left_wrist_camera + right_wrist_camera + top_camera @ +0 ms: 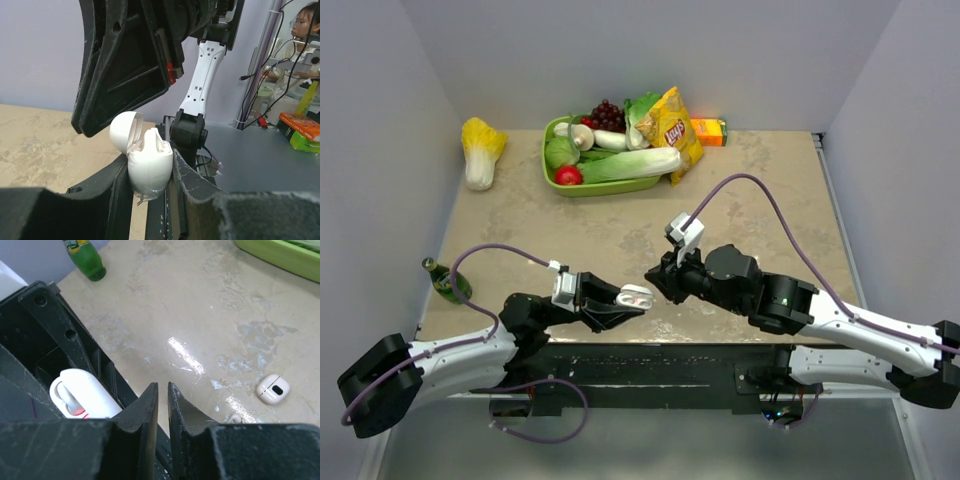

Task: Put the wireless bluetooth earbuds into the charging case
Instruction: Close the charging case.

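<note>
My left gripper [632,297] is shut on the white charging case [636,295] and holds it above the table's near edge. In the left wrist view the case [150,167] stands upright between the fingers with its lid [121,133] swung open, and a white piece [153,138] sticks up from its mouth. My right gripper [654,272] hangs just right of and above the case. Its fingers [150,400] stand almost together with nothing between them. The case also shows at lower left in the right wrist view [85,392]. A small white earbud [273,389] lies on the table, and another pale bit [234,417] lies near it.
A green bottle [445,280] stands at the left table edge. A green tray [560,182] of vegetables, grapes and a chip bag sits at the back. A cabbage [480,150] lies at back left, and an orange box [710,131] at the back.
</note>
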